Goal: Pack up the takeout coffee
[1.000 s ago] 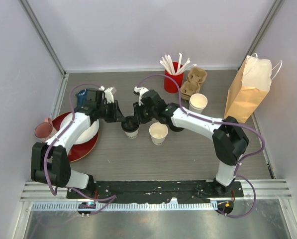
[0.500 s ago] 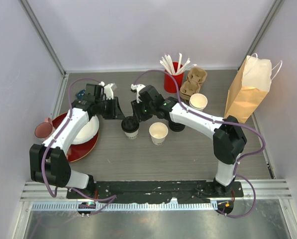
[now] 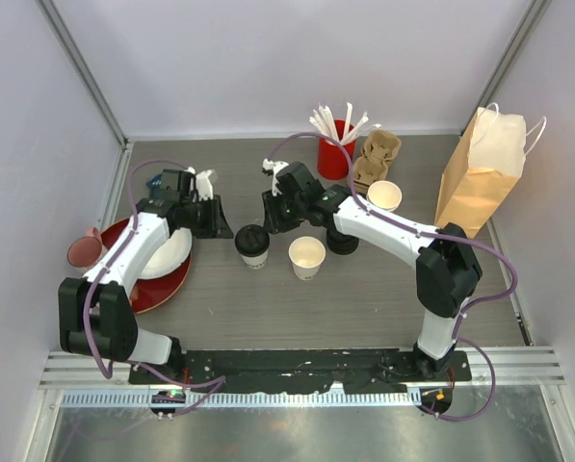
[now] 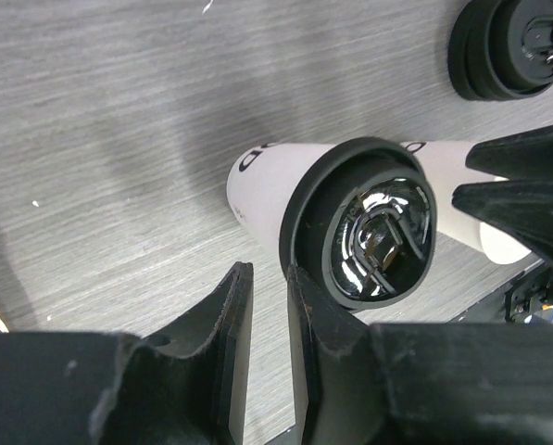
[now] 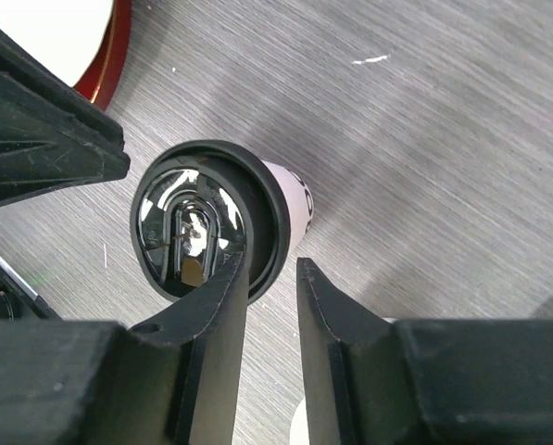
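One takeout coffee cup [image 3: 252, 243], white paper with a black sip lid, stands upright in the middle of the table. My left gripper [image 3: 222, 225] hovers just left of it and my right gripper [image 3: 272, 221] just behind and to its right. In the left wrist view the lidded cup [image 4: 369, 222] sits beside the gripper [image 4: 269, 273], whose jaws are narrowly parted with only table between them. The right wrist view shows the same cup [image 5: 207, 222] next to that gripper [image 5: 271, 264], also slightly open and empty.
A lidless white cup [image 3: 307, 256] stands right of the lidded one, with a stack of black lids [image 3: 342, 241] and another open cup [image 3: 384, 195] beyond. At the back are a red cup of stirrers [image 3: 335, 154], cardboard carriers [image 3: 374, 159] and a paper bag [image 3: 480, 173]. A red plate [image 3: 162, 289] lies at left.
Both grippers were pressed together at the lidded cup's top. They have since drawn away from it, the left one leftward and the right one back, leaving the cup standing alone.
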Robot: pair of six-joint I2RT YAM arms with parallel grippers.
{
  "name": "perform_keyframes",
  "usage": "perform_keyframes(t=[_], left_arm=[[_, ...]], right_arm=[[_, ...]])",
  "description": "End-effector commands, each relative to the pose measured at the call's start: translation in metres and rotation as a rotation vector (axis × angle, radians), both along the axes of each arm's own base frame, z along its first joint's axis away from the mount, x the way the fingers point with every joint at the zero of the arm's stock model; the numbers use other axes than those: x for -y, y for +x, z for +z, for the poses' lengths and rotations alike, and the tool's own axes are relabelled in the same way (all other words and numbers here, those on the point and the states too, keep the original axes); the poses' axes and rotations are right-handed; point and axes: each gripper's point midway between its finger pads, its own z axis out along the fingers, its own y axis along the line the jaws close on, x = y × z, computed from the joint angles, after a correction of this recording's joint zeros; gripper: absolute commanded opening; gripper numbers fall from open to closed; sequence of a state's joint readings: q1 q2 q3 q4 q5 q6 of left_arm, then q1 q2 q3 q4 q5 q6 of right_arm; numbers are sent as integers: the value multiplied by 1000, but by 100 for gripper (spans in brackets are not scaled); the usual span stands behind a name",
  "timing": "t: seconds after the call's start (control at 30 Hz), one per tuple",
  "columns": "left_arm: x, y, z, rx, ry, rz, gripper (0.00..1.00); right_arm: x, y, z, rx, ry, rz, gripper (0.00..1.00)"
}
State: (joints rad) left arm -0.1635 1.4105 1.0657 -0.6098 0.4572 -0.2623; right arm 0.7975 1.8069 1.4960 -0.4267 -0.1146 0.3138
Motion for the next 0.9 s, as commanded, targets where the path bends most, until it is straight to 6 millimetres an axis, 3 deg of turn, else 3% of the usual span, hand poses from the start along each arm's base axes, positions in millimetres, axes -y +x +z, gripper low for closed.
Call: perform_keyframes(t=[0.0,0.47,0.7,0.87], left_arm=[[1,3,-5,14,-15,10,25],[9,1,-11,-20,-61,-1,25],[11,-1,-18,-44,-76,-1,25],[10,2,-11,-26,-65,1,25]], right_arm=[[-4,-4,10,-16,57,-13,32],[-6,-6,-19,-69,28,-10,27],[-4,-5,-15,-58,26,-9,26],[-5,-3,-6,-34,33,-6,27]])
